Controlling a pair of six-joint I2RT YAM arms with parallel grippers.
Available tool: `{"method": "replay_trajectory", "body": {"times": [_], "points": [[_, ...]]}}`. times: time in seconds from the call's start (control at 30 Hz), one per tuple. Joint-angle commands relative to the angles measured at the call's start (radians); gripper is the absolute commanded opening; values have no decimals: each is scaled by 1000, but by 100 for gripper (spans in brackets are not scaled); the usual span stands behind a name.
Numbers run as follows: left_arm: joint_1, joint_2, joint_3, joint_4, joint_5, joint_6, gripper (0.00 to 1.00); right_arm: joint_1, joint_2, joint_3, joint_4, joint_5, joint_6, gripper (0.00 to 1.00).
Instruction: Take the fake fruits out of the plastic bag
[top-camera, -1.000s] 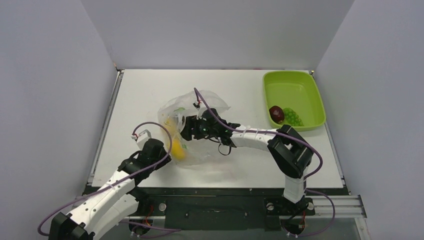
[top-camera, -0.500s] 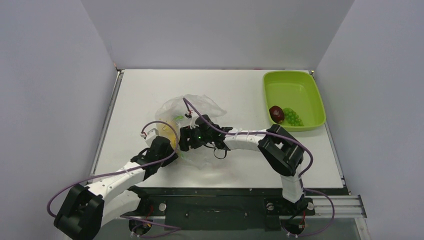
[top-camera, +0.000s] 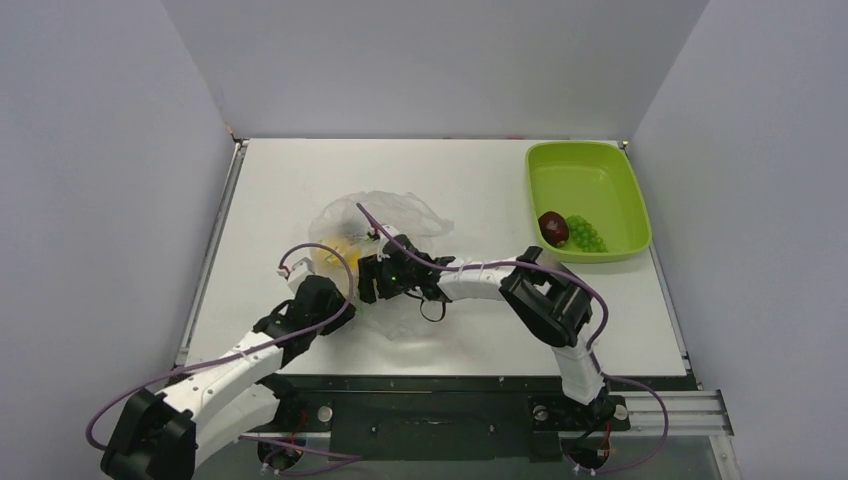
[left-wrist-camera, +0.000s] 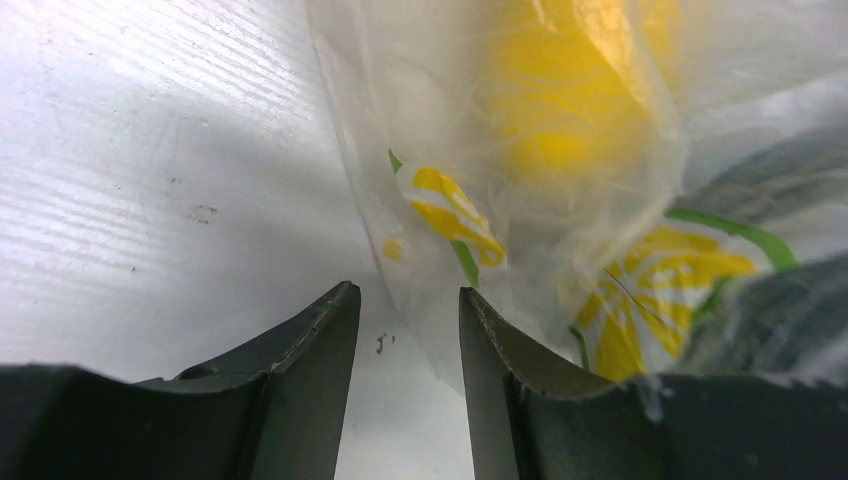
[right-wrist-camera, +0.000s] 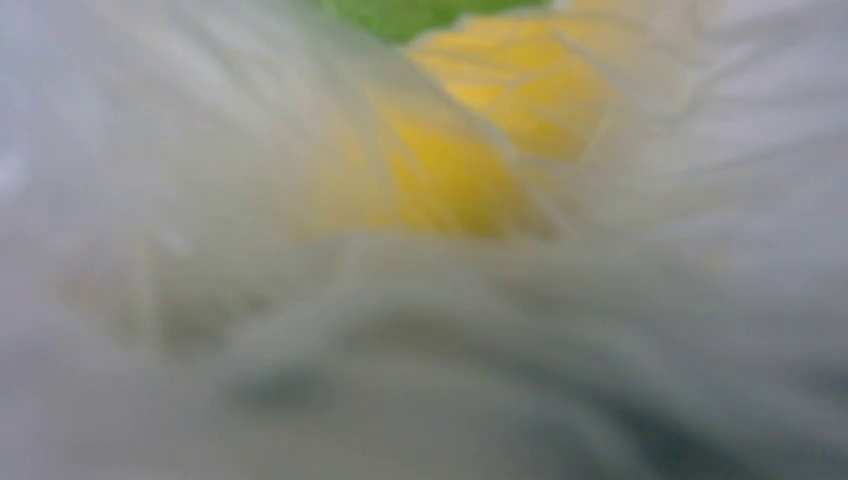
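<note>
The clear flower-printed plastic bag (top-camera: 385, 215) lies crumpled at the middle of the table. A yellow fake fruit (top-camera: 333, 258) shows through its film, large and blurred in the left wrist view (left-wrist-camera: 545, 110) and the right wrist view (right-wrist-camera: 470, 170). My left gripper (top-camera: 338, 288) sits at the bag's near left edge. Its jaws stand apart (left-wrist-camera: 405, 300), with a corner of film lying between the tips by the right finger (left-wrist-camera: 490, 340). My right gripper (top-camera: 366, 284) reaches into the bag from the right; film covers its camera and hides its fingers.
A lime-green tray (top-camera: 600, 180) stands at the back right, holding a dark reddish fruit (top-camera: 553, 227) and a green bunch (top-camera: 586, 236). The right arm stretches low across the table's middle. White walls close in the table on three sides.
The bag has sagged lower and flatter. My right gripper has moved lower and a little nearer inside it. My left gripper has moved up to the bag's edge, its jaws a little narrower.
</note>
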Motion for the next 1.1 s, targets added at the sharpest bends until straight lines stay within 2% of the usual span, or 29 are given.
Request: {"method": "replay_trajectory", "body": {"times": [0.0, 0.07, 0.2, 0.33, 0.4, 0.57, 0.7, 0.83, 1.07], "points": [[3, -147, 12, -132, 3, 3, 40, -14, -87, -40, 16, 66, 21, 61], [5, -244, 31, -196, -25, -4, 43, -34, -127, -86, 40, 48, 42, 61], [12, -336, 86, -301, -122, -28, 47, -64, -196, -121, 62, 30, 62, 62], [37, -303, 154, -320, -220, -11, 48, -82, -220, -105, 56, 27, 61, 62], [70, -249, 192, -297, -221, 25, 49, -84, -226, -96, 55, 30, 67, 62], [244, -97, 239, -158, -70, 106, 48, -99, -212, -64, 54, 85, 98, 61], [346, 50, 236, -11, 79, 164, 47, -109, -153, -5, 56, 69, 103, 61], [346, 160, 253, 75, 214, 198, 39, -108, -110, 39, 38, 64, 86, 61], [234, 225, 153, 283, 229, 144, 39, -95, -23, 93, 12, 56, 74, 62]]}}
